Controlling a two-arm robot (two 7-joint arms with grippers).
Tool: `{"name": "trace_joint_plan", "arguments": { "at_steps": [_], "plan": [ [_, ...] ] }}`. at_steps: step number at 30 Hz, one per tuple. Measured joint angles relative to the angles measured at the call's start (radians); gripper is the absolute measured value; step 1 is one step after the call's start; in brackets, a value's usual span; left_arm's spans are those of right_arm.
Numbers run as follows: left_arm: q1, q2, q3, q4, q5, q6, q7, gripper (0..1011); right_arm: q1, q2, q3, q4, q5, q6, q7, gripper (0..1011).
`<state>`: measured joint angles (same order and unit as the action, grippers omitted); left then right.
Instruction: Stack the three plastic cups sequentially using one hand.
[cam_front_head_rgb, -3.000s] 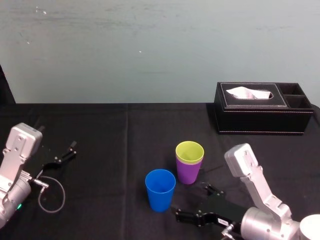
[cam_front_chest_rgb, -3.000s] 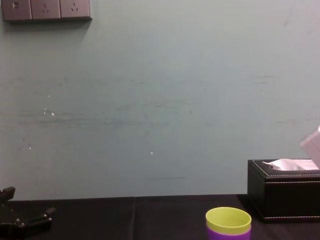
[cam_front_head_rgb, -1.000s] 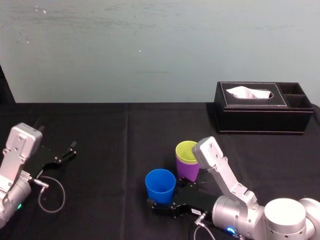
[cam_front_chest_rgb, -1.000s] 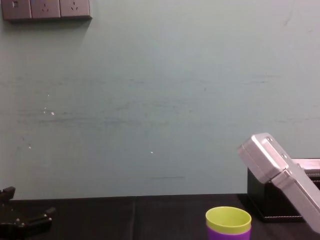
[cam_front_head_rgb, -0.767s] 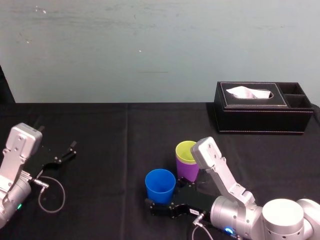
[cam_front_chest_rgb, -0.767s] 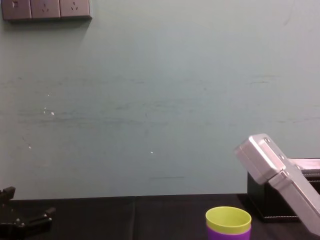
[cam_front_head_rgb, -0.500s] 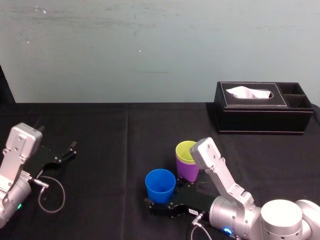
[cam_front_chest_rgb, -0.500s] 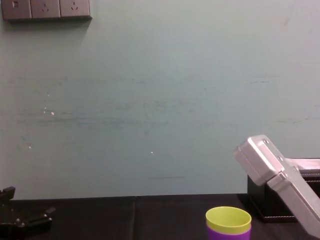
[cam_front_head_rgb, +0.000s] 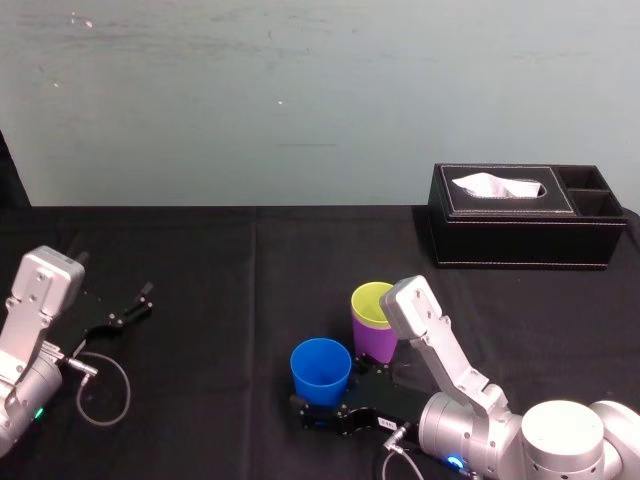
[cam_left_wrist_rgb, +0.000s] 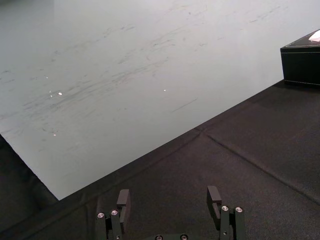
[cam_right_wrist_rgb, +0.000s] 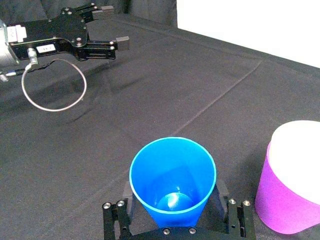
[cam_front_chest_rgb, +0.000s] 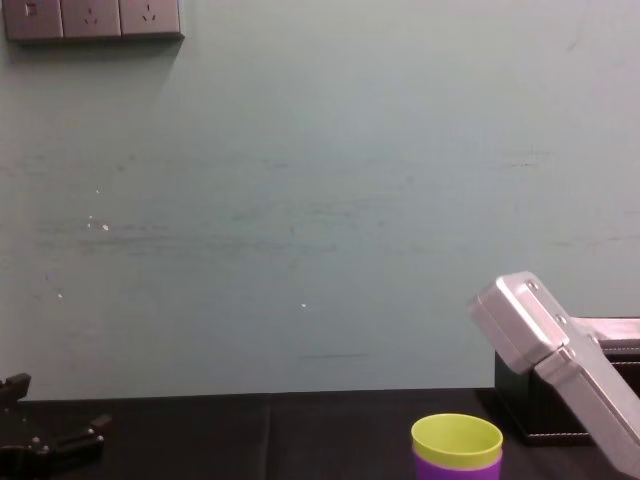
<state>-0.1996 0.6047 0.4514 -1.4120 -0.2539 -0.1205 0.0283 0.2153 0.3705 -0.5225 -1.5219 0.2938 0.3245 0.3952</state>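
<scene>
Blue cup (cam_front_head_rgb: 321, 372) stands upright near the middle of the worktop's (cam_front_head_rgb: 220, 260) front edge. It sits between the spread fingers of the right end effector (cam_right_wrist_rgb: 175, 196), which is open and brackets the cup's lower wall; contact cannot be confirmed. Just beside the blue cup, toward the right edge, the yellow-green cup (cam_front_head_rgb: 377, 302) is nested in the purple cup (cam_front_head_rgb: 372, 345). The left end effector (cam_left_wrist_rgb: 168, 200) rests open at the worktop's left edge. A black tissue box (cam_front_head_rgb: 525, 225) occupies the far right corner.
</scene>
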Motion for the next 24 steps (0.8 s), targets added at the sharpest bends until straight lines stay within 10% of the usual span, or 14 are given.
{"name": "trace_joint_plan", "arguments": {
  "at_steps": [10, 24],
  "plan": [
    [0.000, 0.000, 0.000, 0.000, 0.000, 0.000, 0.000, 1000, 0.000, 0.001, 0.000, -0.001, 0.001, 0.001, 0.000, 754],
    [0.000, 0.000, 0.000, 0.000, 0.000, 0.000, 0.000, 1000, 0.000, 0.001, 0.000, -0.002, 0.002, 0.002, 0.000, 708]
  ]
}}
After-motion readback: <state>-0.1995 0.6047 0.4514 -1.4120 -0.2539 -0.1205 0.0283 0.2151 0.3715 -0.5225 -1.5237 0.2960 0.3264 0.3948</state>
